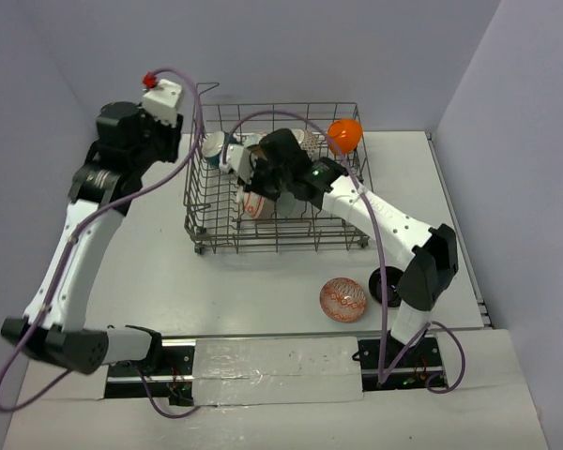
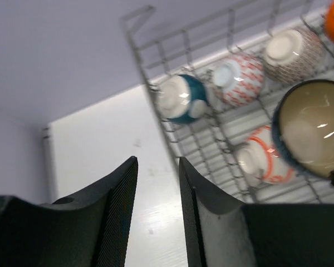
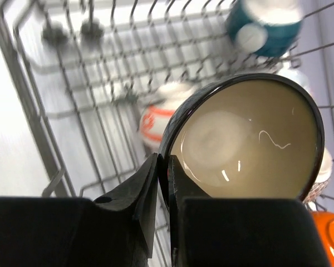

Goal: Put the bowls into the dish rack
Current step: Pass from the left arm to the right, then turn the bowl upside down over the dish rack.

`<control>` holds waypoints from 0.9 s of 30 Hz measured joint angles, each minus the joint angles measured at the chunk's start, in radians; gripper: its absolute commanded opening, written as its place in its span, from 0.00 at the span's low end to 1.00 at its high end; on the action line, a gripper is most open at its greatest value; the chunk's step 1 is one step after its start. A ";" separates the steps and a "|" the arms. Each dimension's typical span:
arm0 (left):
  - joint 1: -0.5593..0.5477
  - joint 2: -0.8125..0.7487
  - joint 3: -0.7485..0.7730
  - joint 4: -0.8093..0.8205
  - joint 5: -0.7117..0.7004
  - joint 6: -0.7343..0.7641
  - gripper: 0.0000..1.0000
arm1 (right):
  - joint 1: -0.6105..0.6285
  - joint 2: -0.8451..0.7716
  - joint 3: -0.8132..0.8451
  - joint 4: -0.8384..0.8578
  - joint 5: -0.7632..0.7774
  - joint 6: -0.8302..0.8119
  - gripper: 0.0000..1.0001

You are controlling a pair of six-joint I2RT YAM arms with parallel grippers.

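Observation:
The grey wire dish rack (image 1: 193,202) stands at the table's middle back. My right gripper (image 3: 163,167) is shut on the rim of a dark bowl with a tan inside (image 3: 250,139), held on edge over the rack's tines; that bowl also shows in the left wrist view (image 2: 312,128). In the rack lie a teal bowl (image 2: 181,98), a red-patterned bowl (image 2: 237,79), a grey-patterned bowl (image 2: 292,53), an orange-striped white bowl (image 2: 264,161) and an orange bowl (image 1: 345,133). My left gripper (image 2: 158,167) is open and empty, up left of the rack.
A red-patterned bowl (image 1: 344,299) lies on the table in front of the rack. A black bowl (image 1: 385,286) sits beside it, partly behind my right arm. The rack's raised loop (image 1: 206,89) is at its back left corner. Walls close the back and sides.

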 measured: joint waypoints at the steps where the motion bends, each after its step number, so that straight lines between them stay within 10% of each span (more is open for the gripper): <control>1: 0.018 -0.060 -0.036 0.024 -0.027 0.004 0.41 | -0.017 0.014 0.048 -0.011 -0.024 0.024 0.00; 18: 0.327 -0.400 -0.365 0.083 -0.135 0.011 0.41 | -0.262 0.320 0.527 -0.029 -0.558 0.635 0.00; 27: 0.393 -0.443 -0.410 0.081 -0.121 -0.008 0.41 | -0.363 0.364 0.315 0.549 -0.834 1.304 0.00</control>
